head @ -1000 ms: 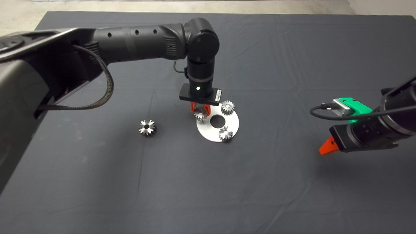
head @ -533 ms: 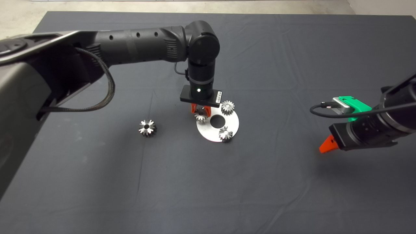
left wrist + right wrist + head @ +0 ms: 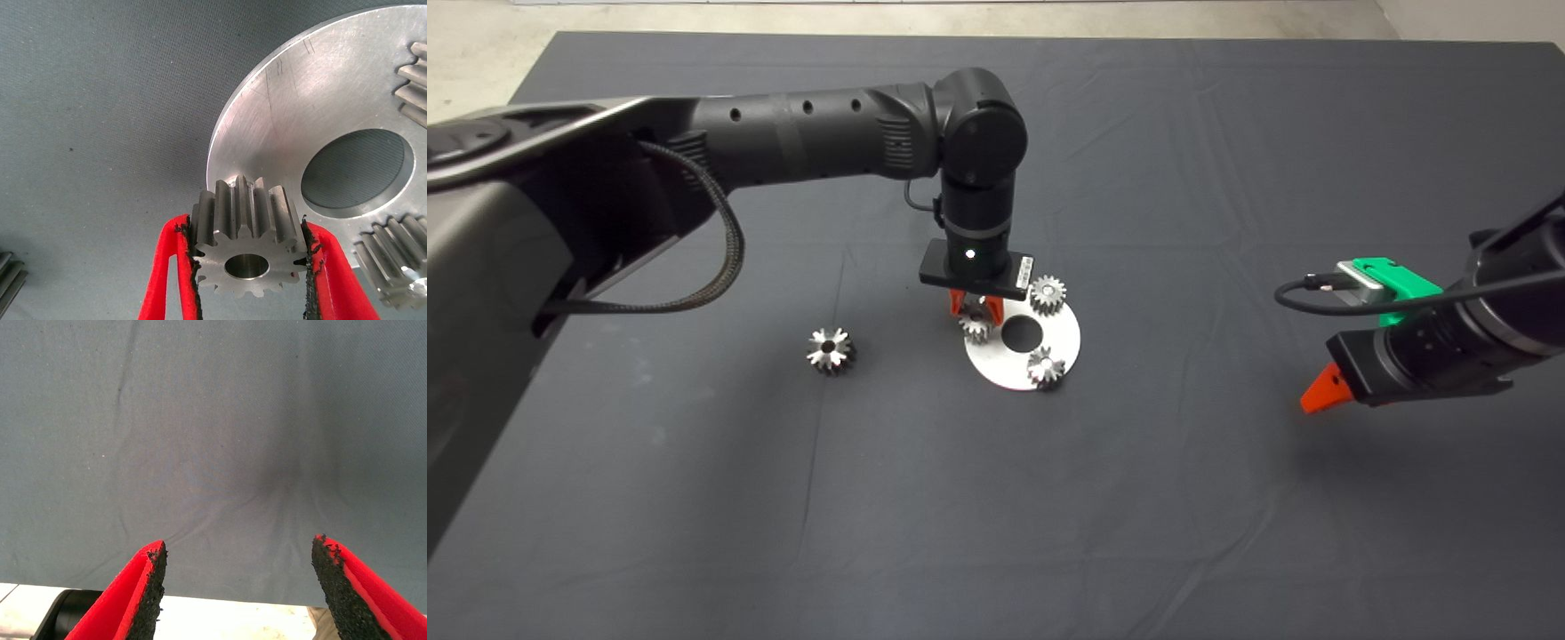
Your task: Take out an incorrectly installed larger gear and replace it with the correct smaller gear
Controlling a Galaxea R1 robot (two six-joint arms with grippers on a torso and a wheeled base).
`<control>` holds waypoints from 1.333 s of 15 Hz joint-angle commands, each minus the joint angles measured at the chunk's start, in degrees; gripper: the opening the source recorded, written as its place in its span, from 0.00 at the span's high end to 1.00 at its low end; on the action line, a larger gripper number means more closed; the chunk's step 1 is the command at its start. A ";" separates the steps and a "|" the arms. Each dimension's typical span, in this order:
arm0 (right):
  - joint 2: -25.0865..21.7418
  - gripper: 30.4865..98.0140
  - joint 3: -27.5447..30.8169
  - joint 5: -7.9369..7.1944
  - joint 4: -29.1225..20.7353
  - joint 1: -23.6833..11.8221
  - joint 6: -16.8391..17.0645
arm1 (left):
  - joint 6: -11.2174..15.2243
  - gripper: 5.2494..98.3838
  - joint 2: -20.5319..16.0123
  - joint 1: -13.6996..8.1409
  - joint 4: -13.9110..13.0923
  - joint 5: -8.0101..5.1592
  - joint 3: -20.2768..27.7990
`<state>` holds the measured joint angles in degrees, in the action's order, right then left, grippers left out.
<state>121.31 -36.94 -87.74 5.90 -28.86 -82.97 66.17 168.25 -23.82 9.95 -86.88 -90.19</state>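
Observation:
My left gripper [image 3: 976, 313] hangs over the left rim of the round silver plate [image 3: 1060, 338], shut on a smaller gear [image 3: 976, 328]. In the left wrist view that fine-toothed gear [image 3: 247, 248] sits clamped between both red fingers [image 3: 168, 267], right at the edge of the plate [image 3: 287, 113]. Two more small gears [image 3: 1048, 293] [image 3: 1044, 366] stand on the plate. The larger gear [image 3: 831, 349], with deep star-like teeth, lies on the mat to the left of the plate. My right gripper [image 3: 1320, 391] waits open at the right, holding nothing [image 3: 243, 587].
The plate has a round centre hole [image 3: 1023, 332]. The dark mat [image 3: 996, 498] spreads wide around the plate. Pale floor shows beyond the mat's far edge.
The left gripper has sunk slightly with the small gear toward the plate's left rim. The right arm has stayed nearly in place.

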 commanded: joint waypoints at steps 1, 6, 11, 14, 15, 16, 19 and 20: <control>0.49 0.59 0.04 -7.27 -1.77 -1.56 0.35 | -0.34 0.81 0.20 2.91 -0.54 0.60 0.20; 0.56 0.59 0.21 -7.27 -1.86 -1.56 0.35 | -0.34 0.81 0.20 3.25 -0.46 1.10 0.29; 0.56 0.59 0.48 -7.27 -1.86 -1.56 0.26 | -0.43 0.81 0.20 3.08 -0.46 1.10 0.11; 0.47 0.59 0.39 -7.27 -1.86 -1.56 0.26 | -0.52 0.82 0.20 2.81 -0.46 0.93 0.11; 0.47 0.59 0.39 -7.27 -1.86 -1.56 0.26 | -0.52 0.82 0.20 2.75 -0.54 0.93 0.03; 0.47 0.59 0.39 -7.27 -1.86 -1.56 0.26 | -0.52 0.82 0.20 2.72 -0.54 0.84 -0.06; 0.47 0.59 0.31 -7.27 -1.85 -1.56 0.26 | -0.52 0.82 0.20 2.72 -0.54 0.84 -0.06; 0.47 0.59 0.38 -7.27 -1.86 -1.56 0.26 | -0.52 0.82 0.20 2.63 -0.54 0.84 -0.06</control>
<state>121.77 -36.96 -87.74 5.90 -29.10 -82.93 66.12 168.25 -22.04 10.74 -86.47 -90.19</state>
